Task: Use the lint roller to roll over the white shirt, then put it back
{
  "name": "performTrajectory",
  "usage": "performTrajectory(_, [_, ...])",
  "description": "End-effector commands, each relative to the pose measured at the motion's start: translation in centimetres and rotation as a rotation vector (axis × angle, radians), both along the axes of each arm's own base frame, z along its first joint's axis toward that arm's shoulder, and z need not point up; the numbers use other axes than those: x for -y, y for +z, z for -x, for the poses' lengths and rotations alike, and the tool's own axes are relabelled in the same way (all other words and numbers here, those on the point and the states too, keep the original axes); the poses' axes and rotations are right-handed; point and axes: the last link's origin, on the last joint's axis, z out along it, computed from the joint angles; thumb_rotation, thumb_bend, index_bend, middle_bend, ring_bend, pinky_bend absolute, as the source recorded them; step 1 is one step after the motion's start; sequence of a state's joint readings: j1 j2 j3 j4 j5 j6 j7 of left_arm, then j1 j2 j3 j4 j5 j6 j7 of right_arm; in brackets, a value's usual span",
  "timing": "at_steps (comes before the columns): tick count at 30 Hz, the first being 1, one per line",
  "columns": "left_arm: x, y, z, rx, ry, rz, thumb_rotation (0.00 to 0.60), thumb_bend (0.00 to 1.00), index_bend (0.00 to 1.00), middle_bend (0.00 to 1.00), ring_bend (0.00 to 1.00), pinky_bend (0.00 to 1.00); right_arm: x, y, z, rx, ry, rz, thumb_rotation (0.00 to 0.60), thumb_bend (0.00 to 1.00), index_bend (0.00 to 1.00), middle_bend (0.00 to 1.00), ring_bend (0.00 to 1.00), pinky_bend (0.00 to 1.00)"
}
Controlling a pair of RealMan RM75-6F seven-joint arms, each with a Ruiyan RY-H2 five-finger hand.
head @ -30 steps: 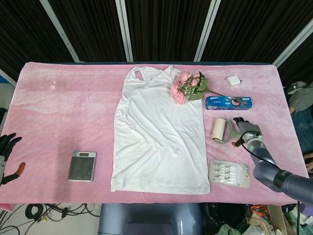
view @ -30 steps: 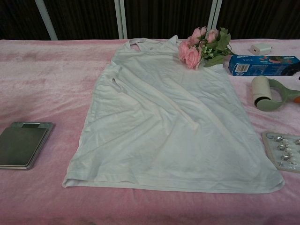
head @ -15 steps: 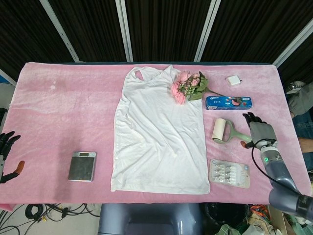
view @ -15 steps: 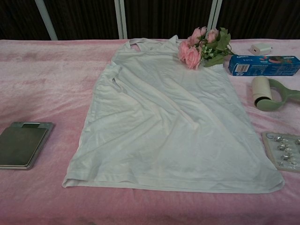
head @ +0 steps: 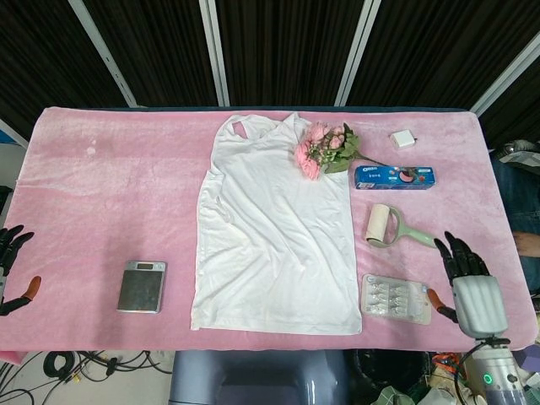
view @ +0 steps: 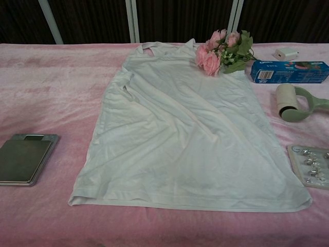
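Our right hand (head: 474, 287) has pulled back to the lower right, fingers spread, holding nothing. The lint roller (head: 390, 228) lies unheld at right of the white shirt (head: 274, 236). Left hand (head: 10, 263) sits idle at the left edge, also spread. We judge the rolling done and the roller put back.

left hand (head: 12, 268) cut by frame edge, blister pack (view: 311, 165) cropped, possibly pills

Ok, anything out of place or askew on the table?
Only the flower bunch: it lies on the white shirt's upper right shoulder, in a roller's way. The lint roller lies unheld beside the shirt.
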State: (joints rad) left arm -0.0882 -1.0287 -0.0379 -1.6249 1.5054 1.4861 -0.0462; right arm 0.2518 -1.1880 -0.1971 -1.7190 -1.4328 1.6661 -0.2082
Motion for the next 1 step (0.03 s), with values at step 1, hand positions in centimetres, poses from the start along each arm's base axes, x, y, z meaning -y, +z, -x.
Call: performTrajectory(1, [0.00, 0.01, 0.09, -0.001, 0.004, 0.001, 0.600, 0.37, 0.13, 0.08, 0.03, 0.15, -0.94, -0.73, 0.25, 0.007, 0.001, -0.022, 0.600, 0.19, 0.00, 0.01, 0.07, 0.19])
